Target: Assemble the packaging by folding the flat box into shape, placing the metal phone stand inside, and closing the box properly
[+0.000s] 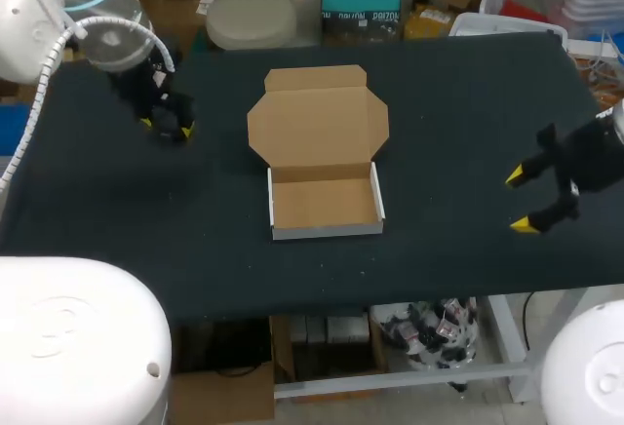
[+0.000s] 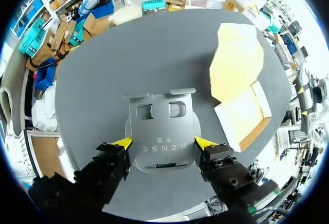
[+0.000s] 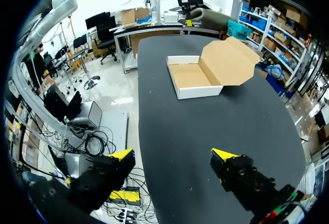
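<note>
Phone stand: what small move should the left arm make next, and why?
Probably carry the phone stand right, over the open box: the left hand looks closed on its two side edges, and the box sits open and empty, ready for it.

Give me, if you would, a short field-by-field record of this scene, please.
box: folded into shape, mid-table, empty
lid: open, leaning back
phone stand: outside the box, between the left jaws
left jaws: shut on the phone stand's side edges
right jaws: open, empty, at the right side of the table
</note>
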